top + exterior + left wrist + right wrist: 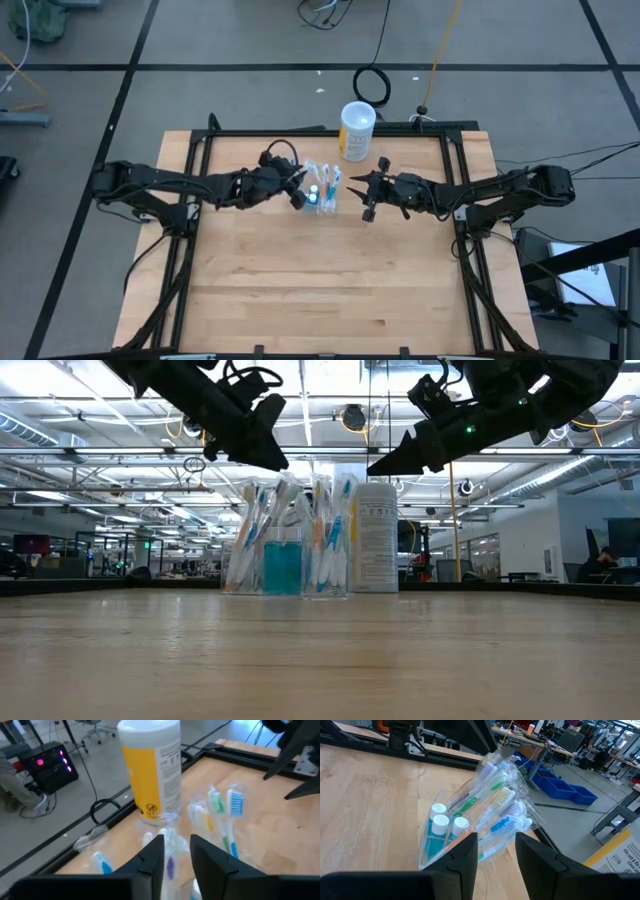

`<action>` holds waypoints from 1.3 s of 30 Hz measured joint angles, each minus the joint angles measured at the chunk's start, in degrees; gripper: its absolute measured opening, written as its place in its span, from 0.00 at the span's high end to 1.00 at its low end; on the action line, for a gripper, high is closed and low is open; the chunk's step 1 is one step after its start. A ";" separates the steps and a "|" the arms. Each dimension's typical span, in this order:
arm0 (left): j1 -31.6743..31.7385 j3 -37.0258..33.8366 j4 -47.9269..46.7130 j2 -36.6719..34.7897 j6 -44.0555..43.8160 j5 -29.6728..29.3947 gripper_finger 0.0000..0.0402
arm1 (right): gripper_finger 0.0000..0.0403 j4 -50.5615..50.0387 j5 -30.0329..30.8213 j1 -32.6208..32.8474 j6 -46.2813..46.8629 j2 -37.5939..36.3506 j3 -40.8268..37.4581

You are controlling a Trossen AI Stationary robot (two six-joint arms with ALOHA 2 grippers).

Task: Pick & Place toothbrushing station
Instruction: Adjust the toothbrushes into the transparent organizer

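Note:
The toothbrushing station point(322, 190) is a small clear holder that stands on its base on the wooden table. It holds several wrapped toothbrushes point(495, 802) and teal tubes with white caps point(440, 822). In the low view the station point(285, 545) stands upright with both grippers above it. My left gripper point(300, 190) hovers just above the brush tops on the holder's left, slightly open. In the left wrist view the gripper point(176, 851) has one wrapped brush top showing in its gap. My right gripper point(368, 192) is open and empty, raised to the holder's right; it also shows in its own wrist view point(496, 847).
A taller white canister with a yellow label point(356, 130) stands just behind the holder near the table's far edge; it also shows in the low view point(376, 535). A black frame rail point(330, 132) runs along the far edge. Bare wood point(320, 280) lies toward the near edge.

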 joint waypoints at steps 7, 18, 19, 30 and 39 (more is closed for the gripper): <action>0.54 0.00 -0.42 0.00 0.37 -0.06 0.96 | 0.69 0.00 0.00 0.00 0.00 0.00 0.00; -0.58 0.03 -0.78 -1.06 0.67 -1.36 0.99 | 0.69 -0.02 0.00 0.00 0.00 0.00 0.00; -0.76 0.10 -0.54 -1.11 0.71 -0.97 0.99 | 0.69 0.00 0.00 0.00 0.00 0.00 0.00; -1.08 0.07 -1.73 -1.03 1.94 -2.48 0.95 | 0.69 -0.02 0.00 0.00 0.00 0.00 0.00; -0.83 0.07 -1.83 -0.96 5.24 -1.13 0.84 | 0.69 -0.02 0.00 0.00 0.00 0.00 0.00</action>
